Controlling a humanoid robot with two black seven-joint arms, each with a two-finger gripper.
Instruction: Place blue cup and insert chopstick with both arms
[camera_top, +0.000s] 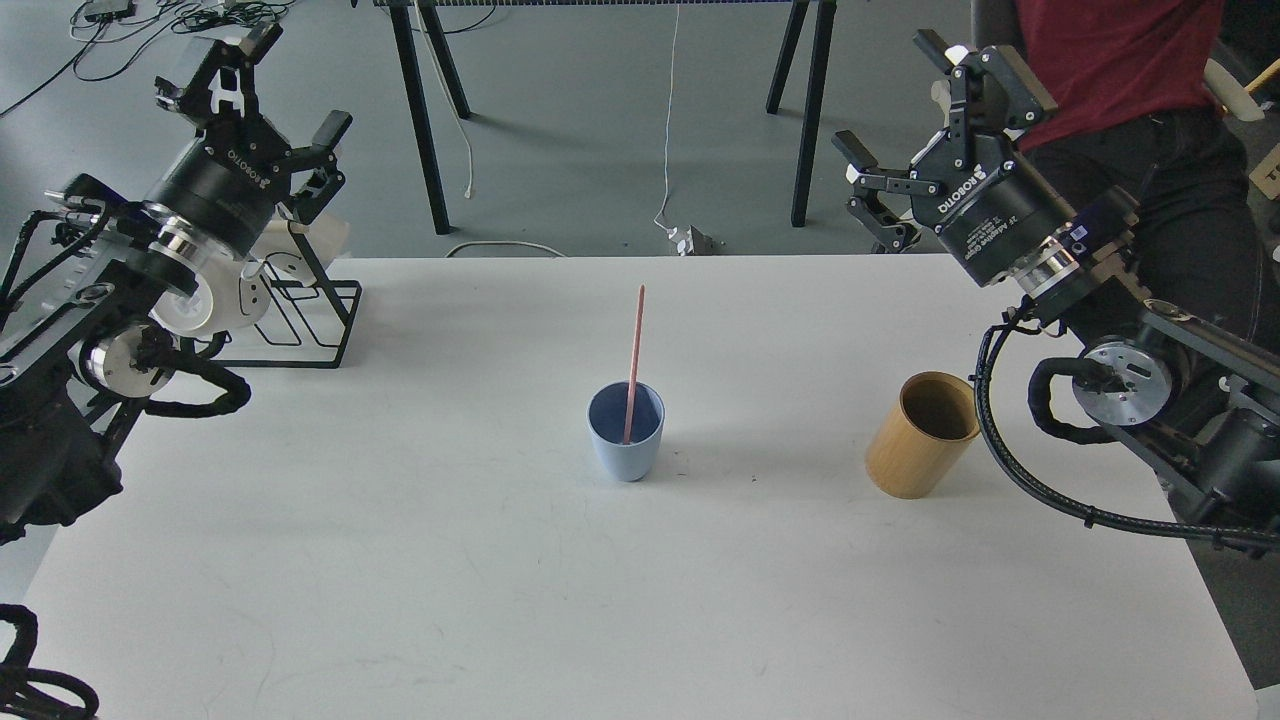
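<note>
— Where is the blue cup (626, 432)?

— It stands upright near the middle of the white counter (420, 560). The pink chopstick (634, 360) stands inside it, sticking up well above the rim.

— What else sits on the counter?

— A tan wooden cylinder (922, 436) to the right, well apart from the cup. A black wire rack (300, 320) at the far left corner.

— And the arms?

— The left end effector (275, 90) and the right end effector (900, 115) hang high at the sides, fingers spread wide, holding nothing.

— And the room?

— Grey floor, black table legs (425, 120), a white cable (668, 110).
</note>
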